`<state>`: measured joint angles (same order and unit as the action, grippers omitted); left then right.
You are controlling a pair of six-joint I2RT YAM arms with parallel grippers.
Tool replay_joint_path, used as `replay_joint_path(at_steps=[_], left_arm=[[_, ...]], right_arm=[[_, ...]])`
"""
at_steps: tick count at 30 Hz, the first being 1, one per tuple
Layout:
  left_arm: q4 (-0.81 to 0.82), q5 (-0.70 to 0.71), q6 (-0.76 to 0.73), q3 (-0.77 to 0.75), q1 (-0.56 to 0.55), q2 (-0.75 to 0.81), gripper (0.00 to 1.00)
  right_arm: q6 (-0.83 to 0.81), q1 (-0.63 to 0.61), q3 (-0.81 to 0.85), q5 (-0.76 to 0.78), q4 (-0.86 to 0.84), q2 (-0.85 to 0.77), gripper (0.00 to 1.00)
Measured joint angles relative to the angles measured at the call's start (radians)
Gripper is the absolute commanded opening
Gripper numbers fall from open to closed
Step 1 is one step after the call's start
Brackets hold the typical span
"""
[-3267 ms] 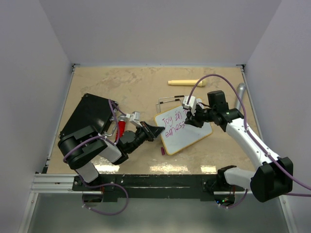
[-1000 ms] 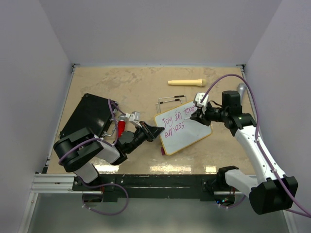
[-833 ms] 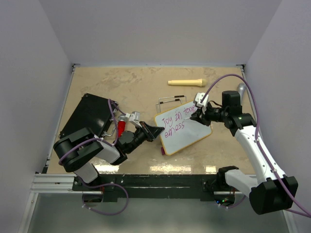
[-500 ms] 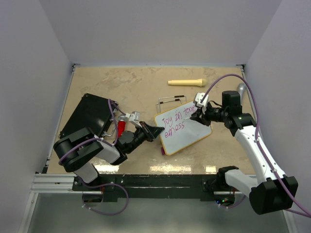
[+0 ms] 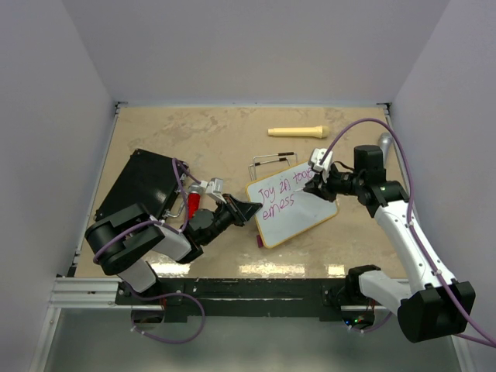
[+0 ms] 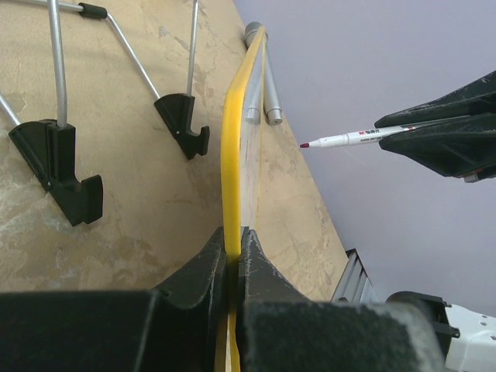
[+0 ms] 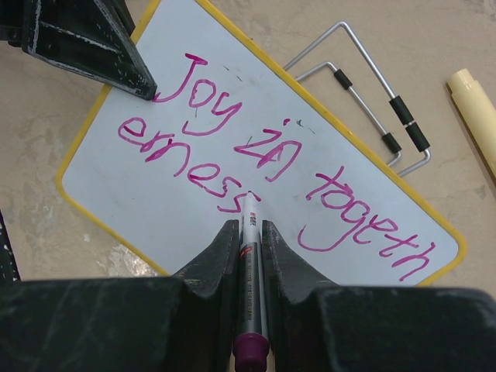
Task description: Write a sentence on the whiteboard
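Your right gripper (image 7: 248, 226) pinches a slim white marker (image 7: 249, 208) just off the yellow-rimmed whiteboard (image 7: 147, 203) (left gripper (image 6: 232, 246) clamps its edge); pressing hard could shove it loose.

The top view looks steeply down from above and behind the arm bases and covers the whole bench (image 5: 194, 132). The left wrist view sits low and close, sighting edge-on along the whiteboard (image 6: 235, 155). The right wrist view looks down closely onto the board's written face. All three views share the whiteboard, and both wrist views show the marker (image 6: 349, 139).
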<state>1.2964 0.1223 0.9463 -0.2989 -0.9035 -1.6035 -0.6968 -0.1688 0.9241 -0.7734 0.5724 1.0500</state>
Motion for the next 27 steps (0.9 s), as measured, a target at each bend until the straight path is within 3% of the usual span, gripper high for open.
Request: replay_joint_path(at_steps=[27], left_arm=[[0.012,-0.019,0.006,0.015,0.006,0.003,0.0]], right_arm=[[-0.004,0.08,-0.008,-0.008,0.019,0.0,0.0]])
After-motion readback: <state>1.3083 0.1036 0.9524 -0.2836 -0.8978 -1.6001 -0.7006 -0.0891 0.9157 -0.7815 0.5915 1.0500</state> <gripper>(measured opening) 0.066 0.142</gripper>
